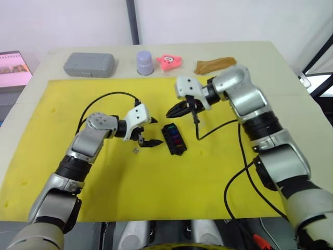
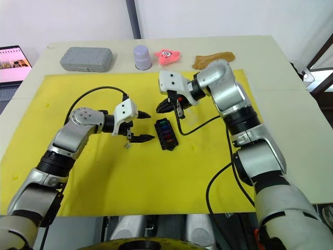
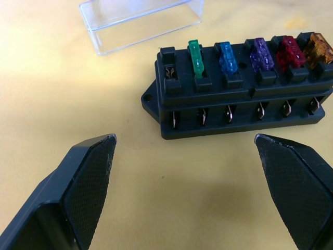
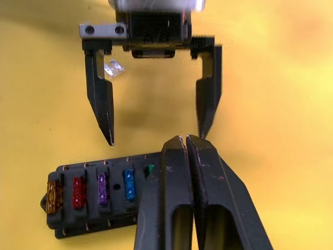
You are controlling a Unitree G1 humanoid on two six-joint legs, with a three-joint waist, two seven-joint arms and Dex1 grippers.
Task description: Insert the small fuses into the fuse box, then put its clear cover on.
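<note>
The left gripper [image 1: 148,131] hangs with its jaws wide apart and empty. A small grey fuse [image 1: 136,151] lies loose just beside them on the yellow mat [image 1: 62,120]. Straight ahead of them sits the fuse box [image 3: 239,88], holding five fuses [image 3: 258,53] with one end slot bare. The clear cover [image 3: 140,23] lies off, just beyond the box. The right gripper [image 4: 186,143] hovers above the box, jaws pressed together, holding nothing I can see. So what remains, I'd say, is the last fuse and the cover

The fuse box [image 1: 173,138] lies mid-mat [image 1: 62,104] holding 5 fuses [image 3: 257,53], cover [image 3: 140,23] just beyond, 1 fuse [image 1: 136,151] loose left
</note>
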